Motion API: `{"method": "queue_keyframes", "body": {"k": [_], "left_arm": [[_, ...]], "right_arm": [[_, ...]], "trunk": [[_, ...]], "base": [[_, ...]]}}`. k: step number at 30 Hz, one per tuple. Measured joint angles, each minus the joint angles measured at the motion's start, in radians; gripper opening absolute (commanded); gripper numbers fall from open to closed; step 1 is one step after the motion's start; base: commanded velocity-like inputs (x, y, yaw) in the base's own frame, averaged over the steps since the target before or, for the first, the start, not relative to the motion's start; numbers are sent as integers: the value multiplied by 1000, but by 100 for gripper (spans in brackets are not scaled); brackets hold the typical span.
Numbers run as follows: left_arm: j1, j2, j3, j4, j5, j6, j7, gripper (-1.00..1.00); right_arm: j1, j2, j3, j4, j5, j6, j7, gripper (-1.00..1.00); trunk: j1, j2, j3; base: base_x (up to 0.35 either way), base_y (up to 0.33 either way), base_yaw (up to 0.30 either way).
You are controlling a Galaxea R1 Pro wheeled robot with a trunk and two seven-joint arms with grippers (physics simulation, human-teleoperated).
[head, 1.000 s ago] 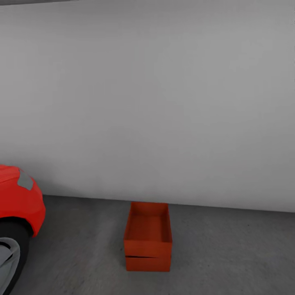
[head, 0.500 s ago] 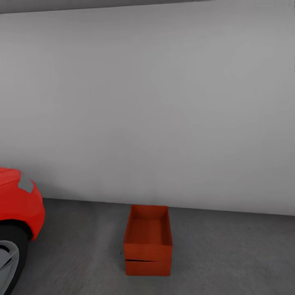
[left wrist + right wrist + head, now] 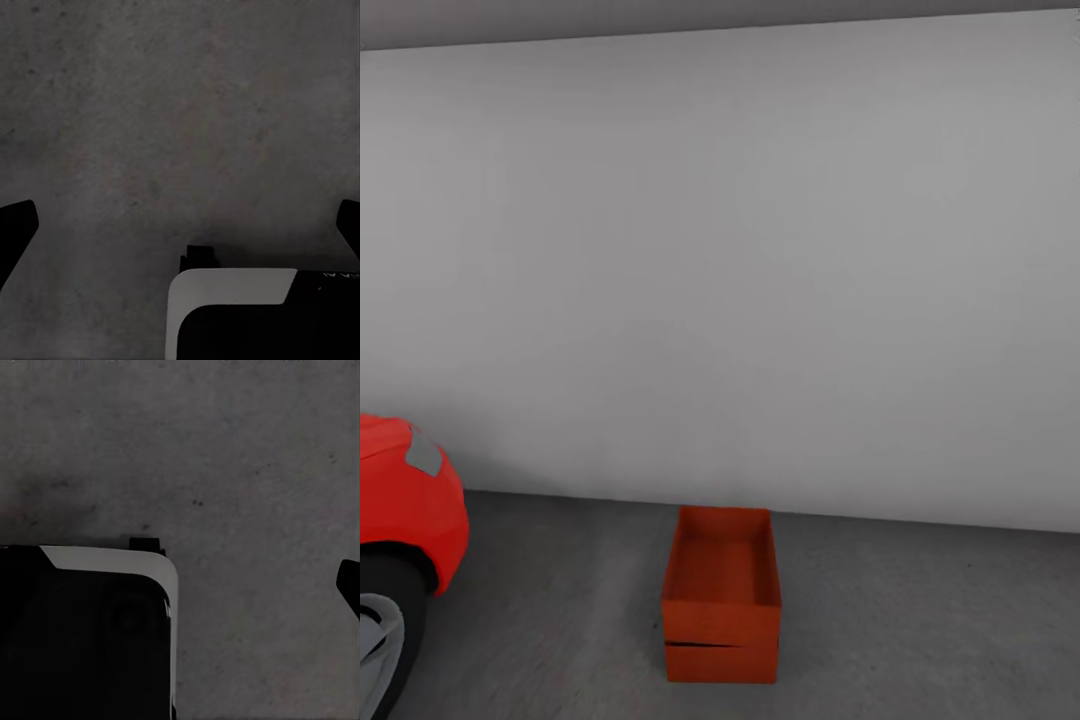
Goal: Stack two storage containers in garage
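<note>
Two storage containers [image 3: 721,595] already stacked on the garage floor [image 3: 920,620], lower centre of head frame, long axis running away toward the wall [image 3: 760,270]; red car [image 3: 405,500] at lower left. Left gripper [image 3: 180,225] spread wide, holding nothing, over bare concrete; right gripper: can't tell. Stack looks done.

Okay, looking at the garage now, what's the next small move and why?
Probably none but holding back and stopping: the upper container already sits on the lower container on the concrete floor, and the left gripper is open over bare floor, holding nothing.
</note>
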Motion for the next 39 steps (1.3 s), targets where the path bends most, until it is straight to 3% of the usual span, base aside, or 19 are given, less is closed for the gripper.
{"method": "queue_keyframes", "body": {"k": [22, 26, 29, 39], "left_arm": [[0, -1, 2, 0, -1, 0, 0, 100], [0, -32, 2, 2, 2, 0, -4, 100], [19, -48, 2, 3, 6, -1, -5, 100], [97, -41, 1, 5, 9, -38, -6, 100]], "right_arm": [[0, -7, -1, 0, 0, 1, 5, 100], [0, -6, -1, 0, 0, 2, 8, 100], [0, -6, -1, 0, 0, 2, 9, 100], [0, -6, -1, 0, -1, 2, 10, 100]], "trunk": [[0, 0, 28], [0, 0, 31], [0, 0, 32], [0, 0, 32]], "base": [[0, 0, 0], [0, 0, 0], [0, 0, 0], [0, 0, 0]]}}
